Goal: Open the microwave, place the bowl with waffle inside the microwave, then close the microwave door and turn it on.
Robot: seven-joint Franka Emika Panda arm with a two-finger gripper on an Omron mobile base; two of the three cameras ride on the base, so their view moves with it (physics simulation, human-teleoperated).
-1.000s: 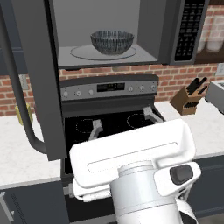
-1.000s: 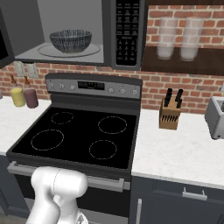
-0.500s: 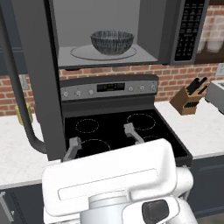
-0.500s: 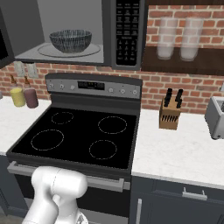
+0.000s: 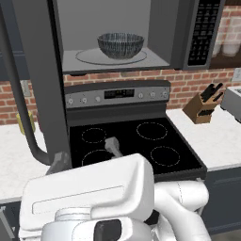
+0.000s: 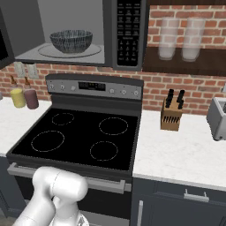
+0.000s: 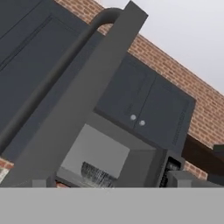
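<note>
Left base view: bowl [image 5: 120, 45] sits inside the microwave [image 5: 117, 33]; microwave door [image 5: 40, 75] stands wide open, pincer [image 5: 84, 153] just beside it, seemingly empty.
Right base view: bowl centred on turntable.
Hand view: we are near the open door's outer edge.

The streaked bowl [image 5: 120, 45] sits on the glass turntable [image 5: 89, 56] inside the microwave [image 6: 88, 33]; the microwave door [image 5: 40, 80] stands swung open at left.

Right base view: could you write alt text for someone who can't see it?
A patterned bowl sits on the glass turntable inside the open microwave above a black stove. A knife block stands on the white counter to the right, with two bottles to the left.
</note>
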